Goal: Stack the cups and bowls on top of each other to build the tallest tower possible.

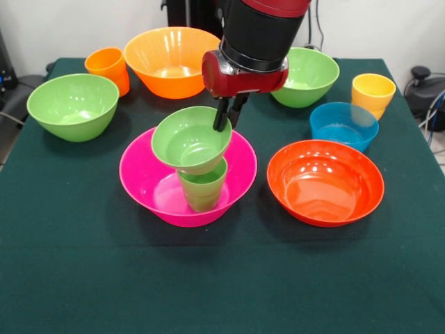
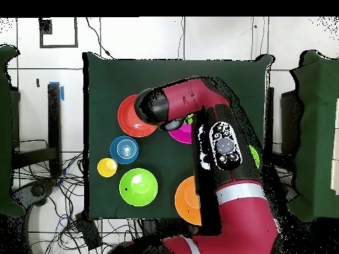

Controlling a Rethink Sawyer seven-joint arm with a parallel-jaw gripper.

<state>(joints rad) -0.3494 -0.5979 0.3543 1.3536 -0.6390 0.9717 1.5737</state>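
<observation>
A: Where is the small green bowl [image 1: 190, 138]?
B: Tilted atop the green cup [image 1: 203, 186], which stands inside the pink bowl [image 1: 147, 184].
A: Gripper [image 1: 227, 115] condition?
B: Fingers nearly closed, pinching the bowl's right rim.
A: Key relation?
B: The bowl hangs below and left of the gripper, leaning off the cup's vertical axis; level it before release.

A pink bowl [image 1: 142, 177] holds a green cup [image 1: 203, 189] and green bowl [image 1: 188, 140] on the dark green tablecloth [image 1: 69, 243], beside red-orange [image 1: 325, 182] and blue [image 1: 343, 125] bowls.
</observation>
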